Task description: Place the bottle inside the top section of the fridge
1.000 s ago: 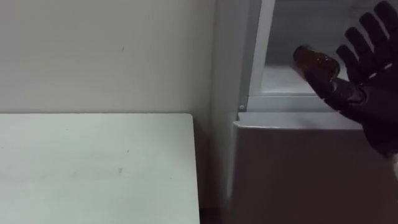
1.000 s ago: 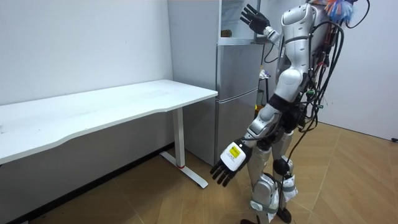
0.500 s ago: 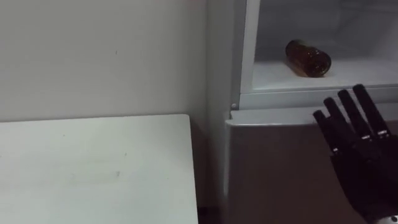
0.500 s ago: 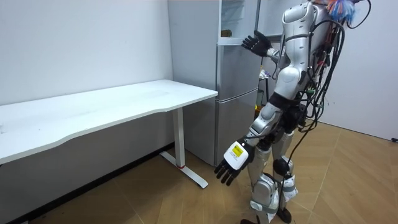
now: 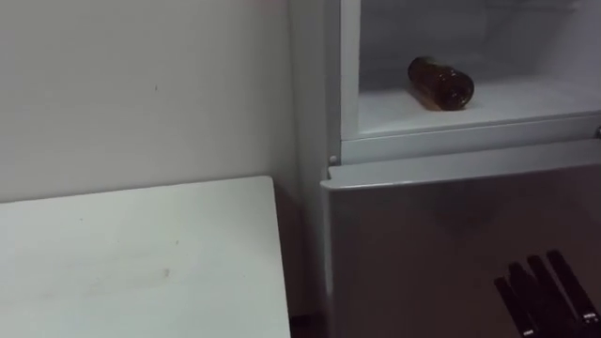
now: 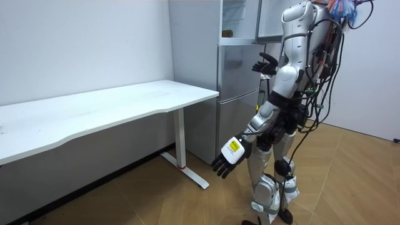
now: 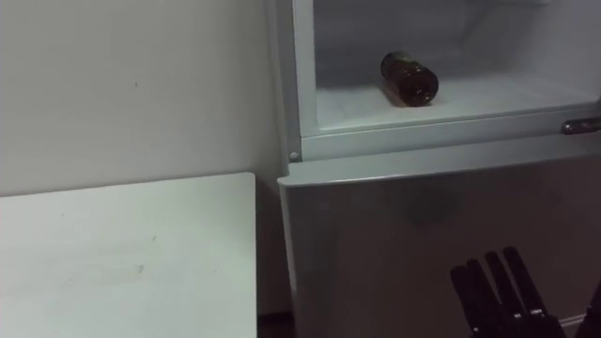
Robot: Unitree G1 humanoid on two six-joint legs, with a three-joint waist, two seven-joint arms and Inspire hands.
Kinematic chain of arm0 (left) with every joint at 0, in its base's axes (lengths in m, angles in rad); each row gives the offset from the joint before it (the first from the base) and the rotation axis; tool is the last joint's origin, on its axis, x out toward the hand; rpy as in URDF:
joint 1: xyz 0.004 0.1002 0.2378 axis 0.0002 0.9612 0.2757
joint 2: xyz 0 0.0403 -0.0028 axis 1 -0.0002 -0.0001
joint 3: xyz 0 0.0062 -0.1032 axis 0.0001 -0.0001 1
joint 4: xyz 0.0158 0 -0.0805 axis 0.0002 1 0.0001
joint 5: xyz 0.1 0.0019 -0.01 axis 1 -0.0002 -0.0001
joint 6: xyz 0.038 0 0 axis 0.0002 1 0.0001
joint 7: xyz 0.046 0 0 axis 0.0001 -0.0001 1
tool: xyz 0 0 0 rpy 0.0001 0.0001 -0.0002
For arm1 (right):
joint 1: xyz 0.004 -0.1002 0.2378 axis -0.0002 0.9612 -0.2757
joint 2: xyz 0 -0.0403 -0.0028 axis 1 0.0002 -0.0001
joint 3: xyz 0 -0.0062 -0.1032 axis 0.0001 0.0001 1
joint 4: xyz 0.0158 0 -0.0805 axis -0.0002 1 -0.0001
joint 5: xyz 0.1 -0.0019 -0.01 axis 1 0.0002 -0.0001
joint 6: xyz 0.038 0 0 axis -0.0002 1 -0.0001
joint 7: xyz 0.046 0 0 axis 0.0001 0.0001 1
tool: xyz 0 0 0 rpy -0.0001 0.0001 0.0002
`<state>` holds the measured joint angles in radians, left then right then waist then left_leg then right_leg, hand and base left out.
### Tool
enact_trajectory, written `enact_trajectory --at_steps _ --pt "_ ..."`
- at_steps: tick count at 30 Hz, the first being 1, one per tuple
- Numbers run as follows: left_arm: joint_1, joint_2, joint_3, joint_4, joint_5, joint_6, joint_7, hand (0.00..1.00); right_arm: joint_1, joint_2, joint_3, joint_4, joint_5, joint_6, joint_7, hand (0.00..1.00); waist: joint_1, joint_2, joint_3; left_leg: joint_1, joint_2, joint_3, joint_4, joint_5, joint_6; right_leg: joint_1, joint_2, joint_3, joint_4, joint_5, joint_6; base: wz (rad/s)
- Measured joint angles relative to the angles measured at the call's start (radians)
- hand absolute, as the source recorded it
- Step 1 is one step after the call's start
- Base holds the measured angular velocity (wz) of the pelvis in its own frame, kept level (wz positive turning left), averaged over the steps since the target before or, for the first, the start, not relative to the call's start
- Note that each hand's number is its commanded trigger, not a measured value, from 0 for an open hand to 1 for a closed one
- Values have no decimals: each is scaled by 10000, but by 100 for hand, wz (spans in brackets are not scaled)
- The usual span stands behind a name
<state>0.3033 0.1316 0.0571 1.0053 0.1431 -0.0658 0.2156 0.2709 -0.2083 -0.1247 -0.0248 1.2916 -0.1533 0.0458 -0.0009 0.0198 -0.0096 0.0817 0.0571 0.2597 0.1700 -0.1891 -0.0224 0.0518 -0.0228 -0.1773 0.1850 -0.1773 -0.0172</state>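
On the white shelf (image 5: 507, 101) of the upper fridge compartment: brown bottle (image 5: 441, 83), lying on its side, angled, one round end toward the opening. Sits in the shelf's left half, near the inner left wall but apart from it. Well apart from both hands. Compartment interior white, open to the front, with a pale frame (image 5: 349, 84) down its left edge.

Below the shelf lip: lower door (image 5: 441, 225), grey, shut, faintly reflective.

Left of the fridge: white table (image 5: 131, 258), flat top, right edge just beside the fridge's side, a narrow dark gap between. Behind it: plain pale wall (image 5: 141, 84), running to the fridge at the corner. From the room view, a long top on a white leg (image 6: 181, 140), with its foot on the floor.

Underfoot: floor (image 6: 356, 181) of light wood, laid in a zigzag pattern.

Low in the eye views, before the lower door: right hand (image 5: 549, 299), dark fingers straight, close together, pointing up, grasping nothing. From the room view, raised at about chest height in front of the fridge.

Hanging low beside the thigh in the room view: left hand (image 6: 227, 159), fingers spread and slack, released.

Stance: upright on the wood floor, close before the fridge, table off to the room view's left.
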Motion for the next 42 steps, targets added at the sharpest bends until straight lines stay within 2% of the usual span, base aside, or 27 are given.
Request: enact_trajectory --at_steps 3,7,16,20,24,29,34,37,39,42 --pt "-14 10 -2 -3 -431 -93 -1 0 160 85 -180 370 6 -12 -42 0 -11 1 1 -4 -7 0 -3 -14 10 -7 -8 -31 -2 -9 13 0" --pt "11 28 24 15 -538 -159 79 0 190 104 -219 1533 -27 -87 -64 0 -228 -78 -6 -20 -24 -104 3 -18 10 7 -28 -101 -5 -17 24 4" --pt "21 97 200 -45 -531 -286 201 0 450 146 -517 3534 -926 -207 -1277 0 -319 -210 6 12 -35 -103 -22 -27 9 24 -18 -7 0 -57 31 0" --pt "75 157 193 -35 -529 -284 206 0 456 152 -634 4500 -1169 -202 -1851 0 -546 -397 28 9 -35 -100 -10 -28 9 13 -21 6 8 -76 40 0" --pt "101 242 194 -37 -585 -279 235 0 411 143 -1072 5163 -1159 -190 -2513 0 -686 -464 53 9 -40 -112 -34 -31 11 0 -18 7 12 -85 50 0" --pt "188 405 209 -60 -728 -262 356 0 404 65 -2185 5250 -1120 -198 -3413 0 -862 -476 42 5 -47 -112 -56 -34 12 0 3 63 -1 -90 57 0" --pt "274 460 642 -185 -723 -221 337 0 265 -67 -2831 5249 -1099 -198 -4219 0 -865 -537 43 22 -55 -109 -77 -35 13 -4 -4 86 -11 -93 60 0" --pt "422 446 1023 -446 -685 -213 343 0 -30 -257 -3460 5242 -956 -187 -4695 0 -1020 -620 51 30 -89 -157 -115 -32 18 -22 -32 66 32 -130 88 3" --pt "549 454 1365 -574 -689 -215 380 0 -229 -580 -4065 5234 -804 -231 -5133 0 -1048 -686 62 94 -114 -147 -189 -27 26 -2 -43 86 33 -144 104 0" --pt "622 472 1475 -806 -723 -211 404 0 -251 -952 -4204 5218 -711 -299 -5508 0 -1082 -799 107 101 -121 -146 -201 -27 26 1 -49 84 23 -150 108 0"
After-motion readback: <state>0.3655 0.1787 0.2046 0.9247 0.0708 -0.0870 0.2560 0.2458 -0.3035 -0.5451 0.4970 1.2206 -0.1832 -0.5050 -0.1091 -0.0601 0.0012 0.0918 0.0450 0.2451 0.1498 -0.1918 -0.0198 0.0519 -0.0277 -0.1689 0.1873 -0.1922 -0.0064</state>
